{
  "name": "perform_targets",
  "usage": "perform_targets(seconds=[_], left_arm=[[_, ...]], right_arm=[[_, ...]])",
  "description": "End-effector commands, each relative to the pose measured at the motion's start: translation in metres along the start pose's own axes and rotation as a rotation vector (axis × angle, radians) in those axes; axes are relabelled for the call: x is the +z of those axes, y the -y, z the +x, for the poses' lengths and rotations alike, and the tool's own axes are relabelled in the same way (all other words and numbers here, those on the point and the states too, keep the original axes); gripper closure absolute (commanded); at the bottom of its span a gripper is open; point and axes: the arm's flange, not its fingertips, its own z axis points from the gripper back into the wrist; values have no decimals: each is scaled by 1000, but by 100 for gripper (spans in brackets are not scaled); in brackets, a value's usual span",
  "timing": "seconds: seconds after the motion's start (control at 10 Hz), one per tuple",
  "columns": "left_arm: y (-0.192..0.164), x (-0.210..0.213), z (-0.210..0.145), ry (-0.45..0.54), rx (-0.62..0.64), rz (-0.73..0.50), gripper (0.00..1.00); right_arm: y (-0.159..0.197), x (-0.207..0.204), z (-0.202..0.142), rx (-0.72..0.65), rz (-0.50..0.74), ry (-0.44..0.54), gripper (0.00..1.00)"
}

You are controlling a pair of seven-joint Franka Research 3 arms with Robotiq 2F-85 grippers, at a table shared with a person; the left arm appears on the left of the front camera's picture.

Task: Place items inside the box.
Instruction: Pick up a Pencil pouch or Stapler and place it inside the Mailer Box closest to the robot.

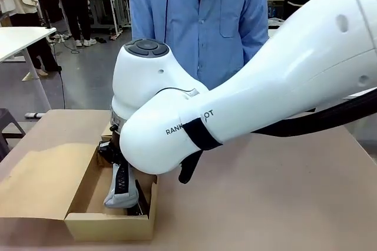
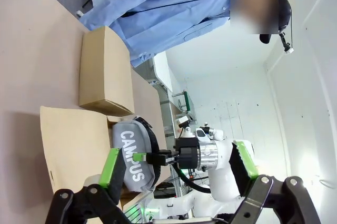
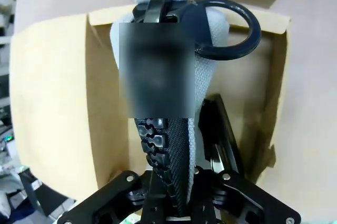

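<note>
Grey zip pouch (image 3: 208, 84), clamped in right end effector (image 3: 174, 181), stands in box (image 1: 109, 225); left end effector (image 2: 178, 153) gapes.

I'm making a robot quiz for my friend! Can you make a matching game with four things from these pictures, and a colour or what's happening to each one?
Things:
1. grey pouch
2. box
3. left gripper
4. person's shirt

Descriptions:
A. blue
B. open, holding nothing
C. pinched in the right gripper
D. brown cardboard, flap open, on the table

Pairs: 1-C, 2-D, 3-B, 4-A
</note>
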Motion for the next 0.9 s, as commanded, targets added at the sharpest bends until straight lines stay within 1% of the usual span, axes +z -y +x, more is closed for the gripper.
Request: perform_targets(seconds=[0.0,0.3,0.4,0.6,0.8], left_arm=[[1,0,0,10,-18,-21,0],[1,0,0,10,-18,-21,0],[1,0,0,10,-18,-21,0],[1,0,0,10,-18,-21,0],[1,0,0,10,-18,-21,0]], right_arm=[[-6,-5,1,-49,0,-19,95],[5,-26,0,-80,-39,-60,95],[8,-29,1,-87,-45,-56,95],[13,-30,3,-79,-52,-47,95],[18,-30,2,-77,-50,-59,95]])
